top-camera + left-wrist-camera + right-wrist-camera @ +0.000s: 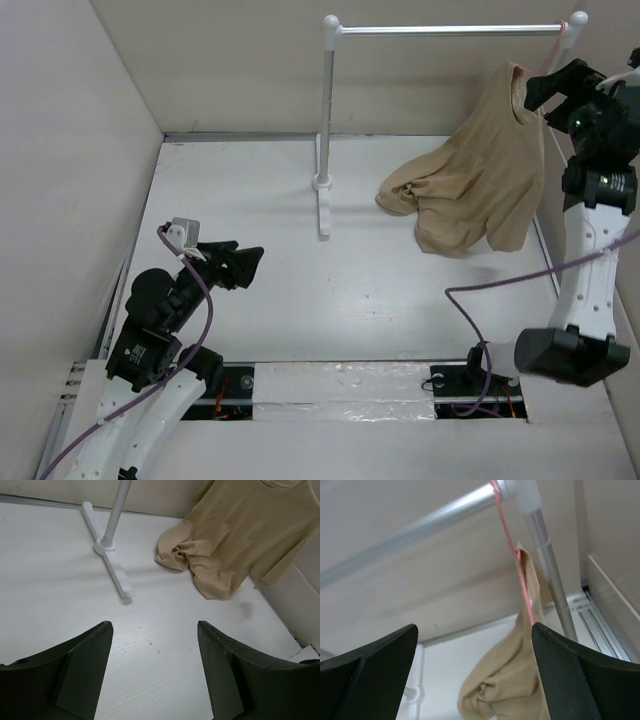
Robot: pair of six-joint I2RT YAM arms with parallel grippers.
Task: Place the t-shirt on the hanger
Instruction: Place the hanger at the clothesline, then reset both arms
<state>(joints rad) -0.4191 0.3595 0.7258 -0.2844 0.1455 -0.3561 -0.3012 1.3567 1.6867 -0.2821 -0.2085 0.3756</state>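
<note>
The tan t-shirt (480, 190) hangs from the pink wire hanger (570, 38) at the right end of the rack bar. Its lower part lies bunched on the table. My right gripper (545, 100) is open right beside the shirt's neck and holds nothing. In the right wrist view the hanger (512, 550) runs down from the bar into the t-shirt (505, 685), close to the right finger of the open right gripper (475, 627). My left gripper (245, 262) is open well above the table's left side, far from the shirt. The left wrist view shows the left gripper (155, 625) empty, with the t-shirt (240, 535) ahead.
A white rack with a metal post (328, 120) and horizontal bar (450, 30) stands at the back of the table. Its foot (112, 565) lies ahead of the left gripper. Beige walls enclose the table on the left, back and right.
</note>
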